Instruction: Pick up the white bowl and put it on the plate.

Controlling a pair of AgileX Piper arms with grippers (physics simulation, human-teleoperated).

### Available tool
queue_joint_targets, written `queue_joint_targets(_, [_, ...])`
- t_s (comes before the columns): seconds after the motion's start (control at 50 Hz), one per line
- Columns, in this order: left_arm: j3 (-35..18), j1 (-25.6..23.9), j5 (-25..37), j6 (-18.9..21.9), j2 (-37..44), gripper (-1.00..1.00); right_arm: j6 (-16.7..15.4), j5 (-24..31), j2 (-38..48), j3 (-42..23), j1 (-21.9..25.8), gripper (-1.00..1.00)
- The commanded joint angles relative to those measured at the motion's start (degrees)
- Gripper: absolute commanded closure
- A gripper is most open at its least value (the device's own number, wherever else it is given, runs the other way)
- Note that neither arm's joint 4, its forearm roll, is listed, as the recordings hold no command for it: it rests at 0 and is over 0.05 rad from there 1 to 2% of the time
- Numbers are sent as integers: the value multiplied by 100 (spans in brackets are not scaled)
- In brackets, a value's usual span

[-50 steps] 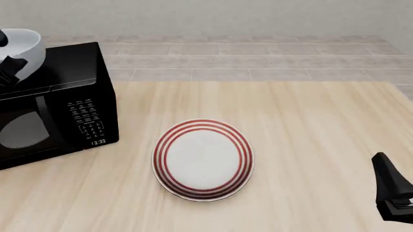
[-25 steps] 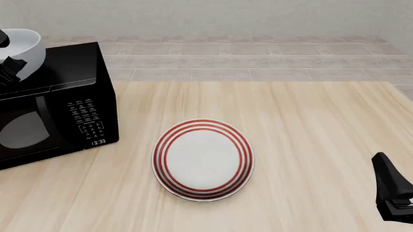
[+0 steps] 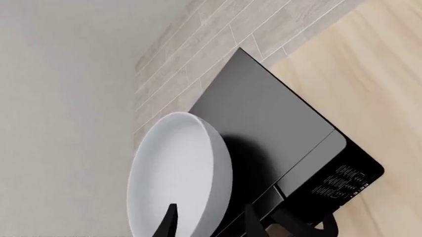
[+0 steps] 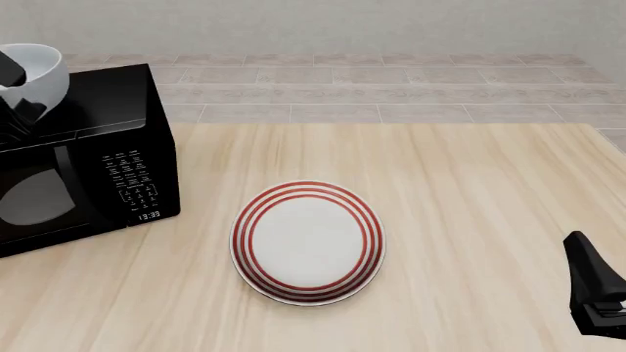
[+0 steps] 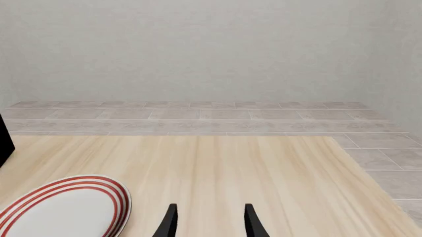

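The white bowl (image 4: 41, 72) sits upright on top of the microwave at the far left. My left gripper (image 4: 14, 94) is open around its rim. In the left wrist view the white bowl (image 3: 178, 173) stands upright, and the left gripper (image 3: 209, 224) has one finger inside it and one outside. The plate (image 4: 308, 242), white with red rings, lies flat mid-table with nothing on it. My right gripper (image 4: 593, 292) rests at the near right edge. In its wrist view the right gripper (image 5: 209, 224) is open on nothing, beside the plate (image 5: 63, 210).
A black microwave (image 4: 102, 165) with its door closed stands on the table's left side, directly under the bowl; its top and keypad show in the left wrist view. Tiled floor and a wall lie beyond the table's far edge.
The left gripper has shifted slightly, while the bowl has not moved. The right arm and the plate have not moved.
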Motion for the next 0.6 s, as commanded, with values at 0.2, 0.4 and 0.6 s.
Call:
queue_joint_targets(0.2, [83, 53, -226, 16, 221, -100, 0, 0, 0, 0, 0, -100])
queue_joint_targets(0.4, [56, 67, -300, -4, 362, -100, 1, 0, 0, 0, 0, -100])
queue_joint_targets(0.6, [53, 111, -370, -17, 475, -100, 0, 0, 0, 0, -1, -100])
